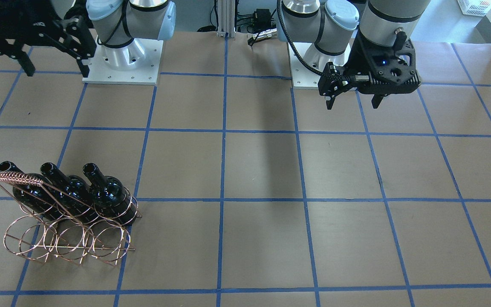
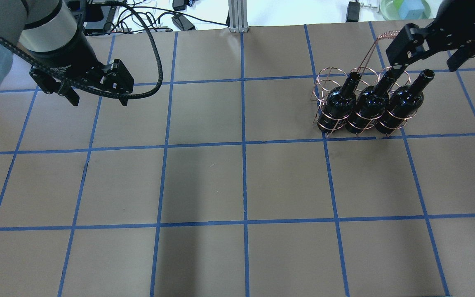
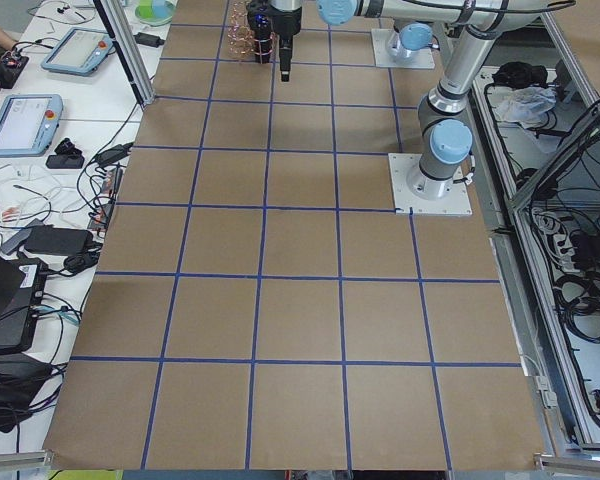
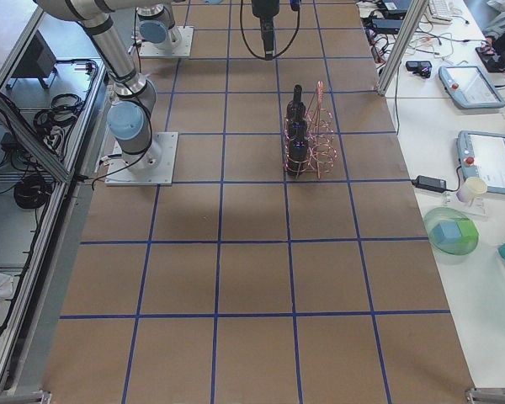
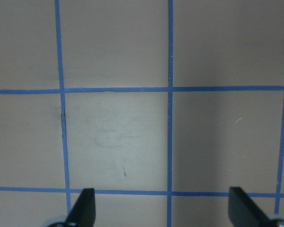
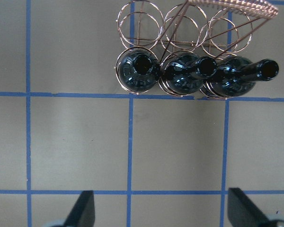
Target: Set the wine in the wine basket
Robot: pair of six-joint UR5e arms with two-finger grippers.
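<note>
Three near-black wine bottles stand side by side in the copper wire wine basket (image 2: 386, 35), necks tilted: one (image 2: 339, 103), a second (image 2: 369, 105) and a third (image 2: 402, 103). They also show in the right wrist view (image 6: 137, 71) and the front view (image 1: 109, 194), with the basket's coil handle (image 1: 15, 178) beside them. My right gripper (image 2: 423, 62) is open and empty, raised above and just beyond the basket; its fingertips (image 6: 83, 210) frame bare table. My left gripper (image 2: 99, 101) is open and empty, far from the basket, over bare table (image 5: 113, 137).
The brown table carries a grid of blue tape (image 2: 243, 144). The two arm bases (image 1: 122, 64) stand at the robot's edge. Tablets (image 4: 488, 160), cables and a green bowl (image 4: 450, 234) lie on the side bench beyond the table.
</note>
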